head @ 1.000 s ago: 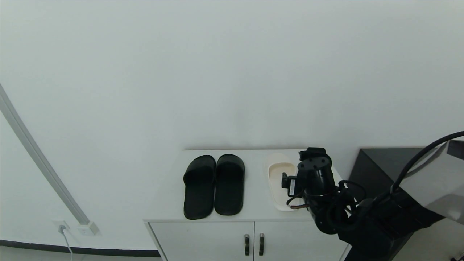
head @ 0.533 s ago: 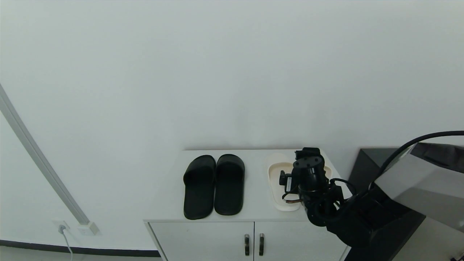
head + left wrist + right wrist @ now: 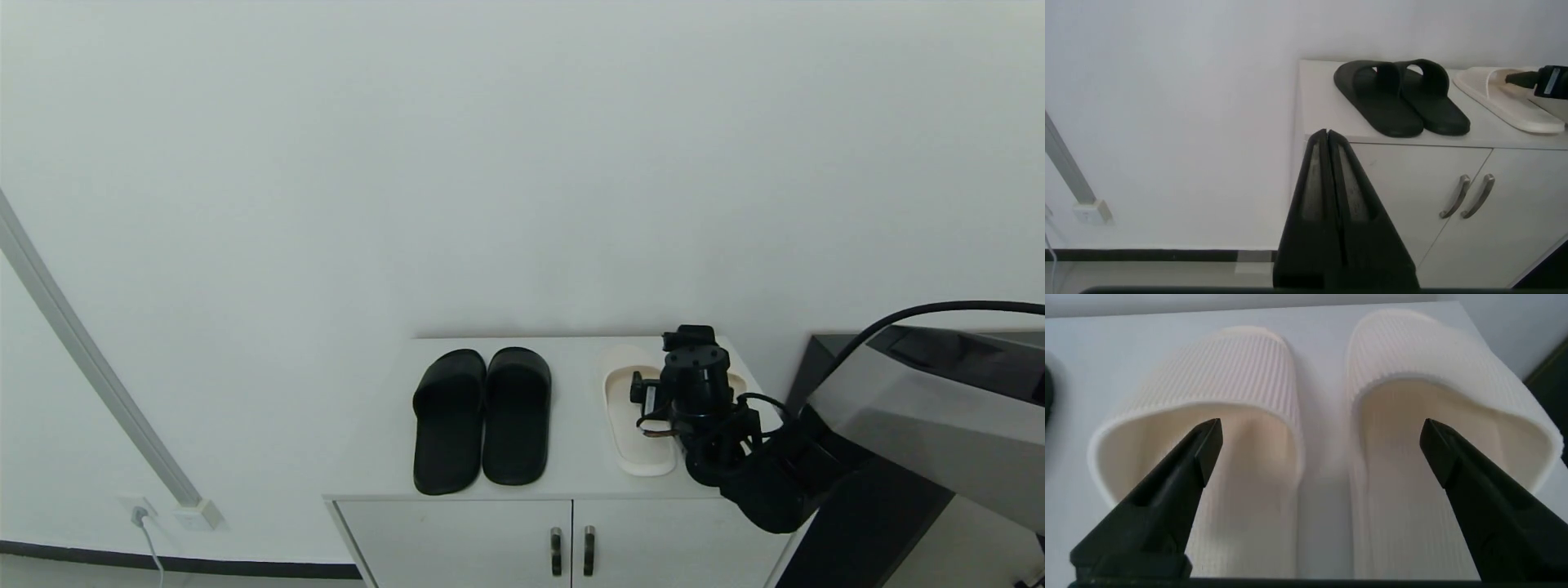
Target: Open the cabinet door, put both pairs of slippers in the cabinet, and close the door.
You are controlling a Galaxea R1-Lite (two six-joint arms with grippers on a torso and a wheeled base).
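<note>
Lower centre, black rubber slippers [image 3: 482, 420] and cream ribbed slippers [image 3: 630, 445] lie on the white cabinet [image 3: 375, 469] surface, doors [image 3: 457, 539] shut. Right jaws gape wide above the cream pair; left jaws closed, empty.

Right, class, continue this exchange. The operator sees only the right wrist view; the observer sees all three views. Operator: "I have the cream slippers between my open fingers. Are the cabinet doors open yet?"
Observer: No. Both cabinet doors are shut, their handles side by side at the middle.
Operator: Where is the other pair?
Observer: The black slippers lie side by side on the cabinet top, to the robot's left of the cream slippers.
Operator: And the other arm?
Observer: The left gripper is shut with nothing in it, and it points towards the cabinet's left front corner.
</note>
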